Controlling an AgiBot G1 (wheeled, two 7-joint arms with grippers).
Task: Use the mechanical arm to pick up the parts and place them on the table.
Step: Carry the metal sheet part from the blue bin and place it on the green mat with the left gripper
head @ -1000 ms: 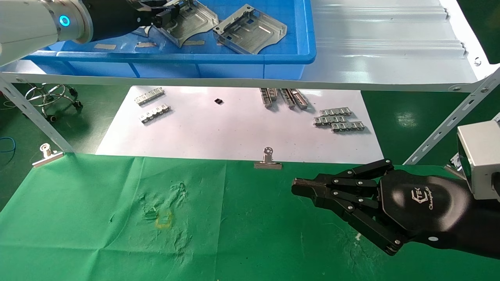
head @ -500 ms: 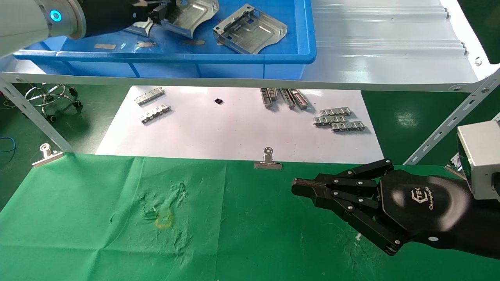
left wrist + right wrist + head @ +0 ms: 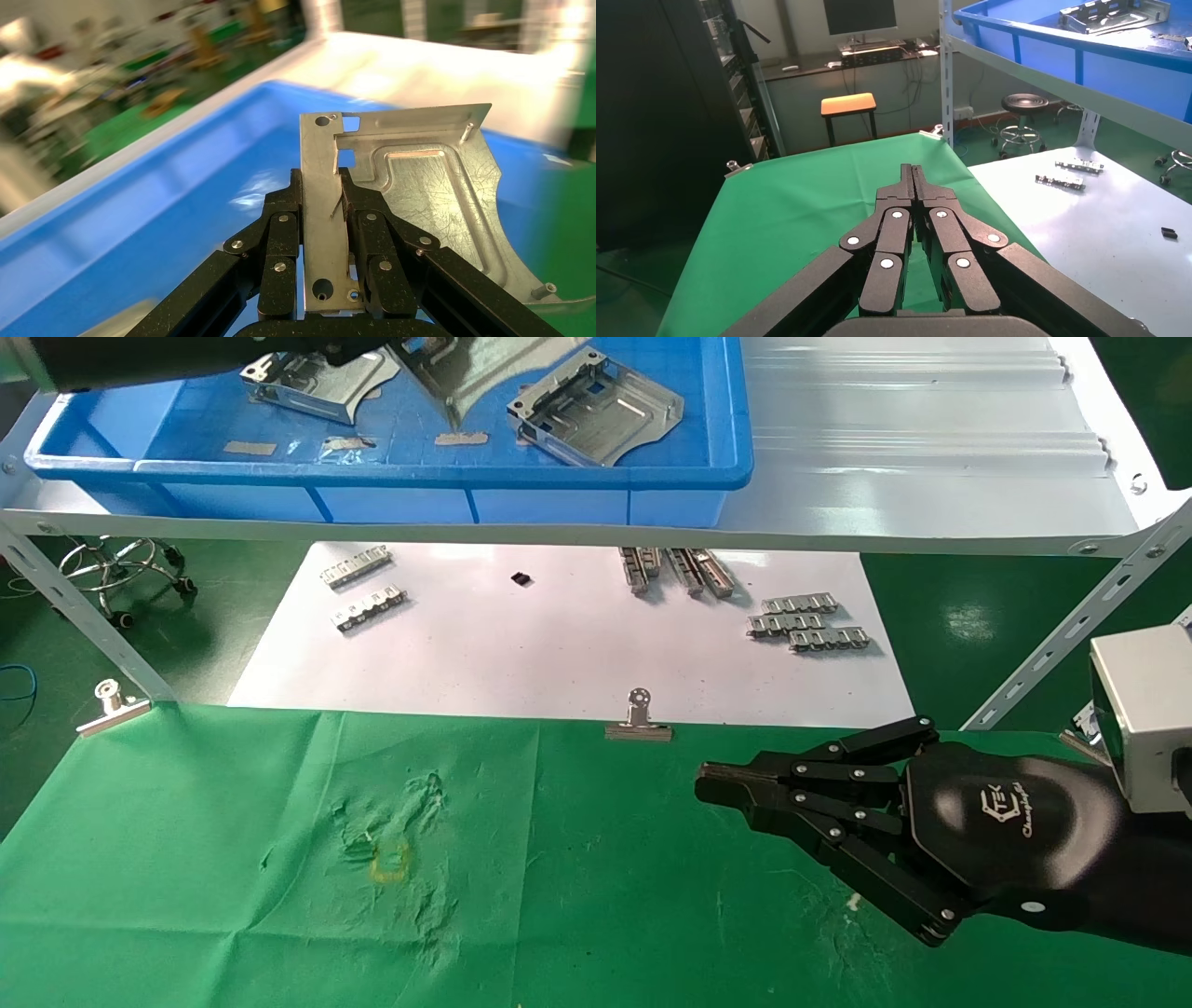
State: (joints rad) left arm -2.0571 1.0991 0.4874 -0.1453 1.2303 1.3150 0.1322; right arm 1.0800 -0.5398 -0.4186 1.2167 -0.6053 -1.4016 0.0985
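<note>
Left hand [image 3: 325, 210] has risen since a second ago, lifting one part [image 3: 407, 203] clear of the blue bin [image 3: 652, 477].
Fingers clenched on the plate's flat edge flange, likely the only thin grip; plate hangs tilted at 12 o'clock. Two parts [image 3: 596, 416] remain in the bin. Right hand [image 3: 712, 789] parked, fingers closed on nothing, above the green counter [image 3: 233, 859] at 4 o'clock.

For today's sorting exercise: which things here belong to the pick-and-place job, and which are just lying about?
Job: left gripper, shut on a plate; two plates in the bin; green table.

Lying about: ribbed strips, binder clips, white sheet, parked right gripper.
</note>
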